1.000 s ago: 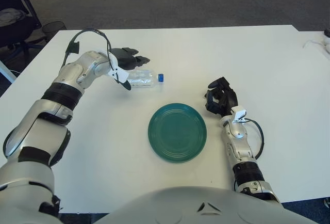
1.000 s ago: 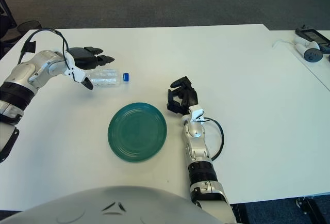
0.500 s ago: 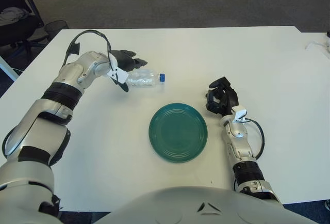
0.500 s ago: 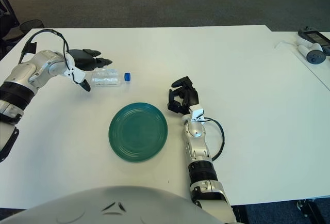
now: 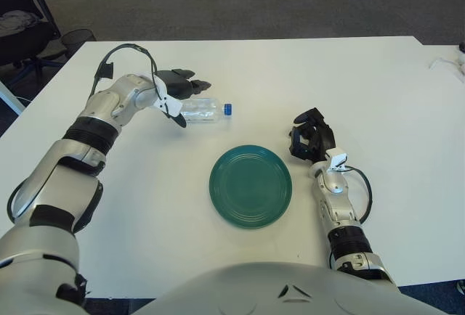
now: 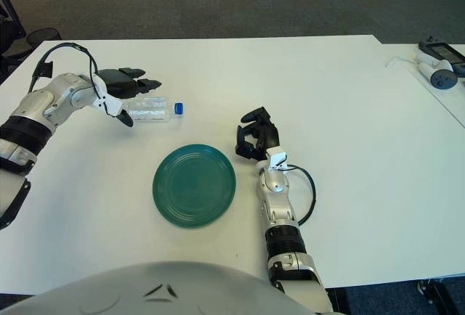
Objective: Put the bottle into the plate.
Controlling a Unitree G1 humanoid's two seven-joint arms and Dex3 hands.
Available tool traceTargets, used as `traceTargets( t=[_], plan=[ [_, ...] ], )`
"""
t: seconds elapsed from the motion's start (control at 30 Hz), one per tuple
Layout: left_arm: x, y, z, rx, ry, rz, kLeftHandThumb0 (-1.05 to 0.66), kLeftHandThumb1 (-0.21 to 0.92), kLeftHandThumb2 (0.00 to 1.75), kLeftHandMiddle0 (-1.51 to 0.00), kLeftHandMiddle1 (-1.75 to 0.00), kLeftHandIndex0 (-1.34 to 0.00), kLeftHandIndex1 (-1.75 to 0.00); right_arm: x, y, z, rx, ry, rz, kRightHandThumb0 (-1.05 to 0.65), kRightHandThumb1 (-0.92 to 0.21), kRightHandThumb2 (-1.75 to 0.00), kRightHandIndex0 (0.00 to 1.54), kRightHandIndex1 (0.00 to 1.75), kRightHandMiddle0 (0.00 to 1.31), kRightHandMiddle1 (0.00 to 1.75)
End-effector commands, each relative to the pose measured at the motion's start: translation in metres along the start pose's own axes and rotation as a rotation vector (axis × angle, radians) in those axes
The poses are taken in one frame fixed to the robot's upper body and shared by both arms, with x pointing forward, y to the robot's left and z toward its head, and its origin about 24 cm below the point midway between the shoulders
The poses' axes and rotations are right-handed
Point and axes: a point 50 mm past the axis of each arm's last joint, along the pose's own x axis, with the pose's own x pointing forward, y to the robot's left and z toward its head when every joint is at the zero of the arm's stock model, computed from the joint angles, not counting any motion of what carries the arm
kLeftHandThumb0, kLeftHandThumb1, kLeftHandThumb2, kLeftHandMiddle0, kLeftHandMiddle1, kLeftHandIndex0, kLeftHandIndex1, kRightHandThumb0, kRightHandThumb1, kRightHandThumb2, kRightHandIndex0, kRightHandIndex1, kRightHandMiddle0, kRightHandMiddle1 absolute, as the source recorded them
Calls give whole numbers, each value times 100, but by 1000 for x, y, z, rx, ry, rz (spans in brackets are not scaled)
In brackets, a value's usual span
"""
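Bottle [image 5: 200, 109] lies beyond and slightly left of plate [image 5: 251, 188], label unreadable; left hand [image 5: 178, 86] spread wide over it, bare table [image 5: 378, 83] around; right hand [image 5: 311, 139] curled, empty.

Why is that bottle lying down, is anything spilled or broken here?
Nothing looks spilled or damaged. The clear bottle lies on its side with its blue cap on, beside the left hand, whose fingers are spread around its base end. The green plate sits empty, and the right hand rests beside it.

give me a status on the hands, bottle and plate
Left hand open, fingers around the bottle's base end, no grasp. Right hand parked right of the plate. Bottle lying on the table, outside the plate. Path between them unobstructed.
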Motion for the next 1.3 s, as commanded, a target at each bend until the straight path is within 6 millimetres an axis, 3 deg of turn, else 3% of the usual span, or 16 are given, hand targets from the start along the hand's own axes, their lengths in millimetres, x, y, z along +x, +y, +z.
traceTargets(
  t=[0.0, 0.33, 0.53, 0.67, 1.27],
  plan=[
    [12, -9, 1, 9, 26, -2, -105, 92, 17, 0, 0, 0, 0, -14, -5, -27, -8, 159, -27, 0, -41, -122, 44, 175, 42, 174],
    [20, -17, 1, 7, 41, -1, -105, 92, 36, 0, 0, 0, 0, -13, -4, -29, -3, 161, -33, -1, -41, -121, 43, 175, 42, 174],
    [27, -21, 3, -10, 49, -23, -105, 92, 36, 0, 0, 0, 0, -14, -5, -29, 5, 155, -29, -1, -41, -121, 43, 175, 42, 174],
    [34, -35, 5, -21, 69, -38, -105, 92, 36, 0, 0, 0, 0, -14, -6, -30, 4, 151, -29, -1, -42, -121, 43, 175, 42, 174],
    [47, -44, 11, -9, 101, -145, -105, 92, 40, -1, 0, 0, 0, -14, -6, -31, 9, 154, -33, -1, -42, -121, 43, 175, 42, 174]
  ],
)
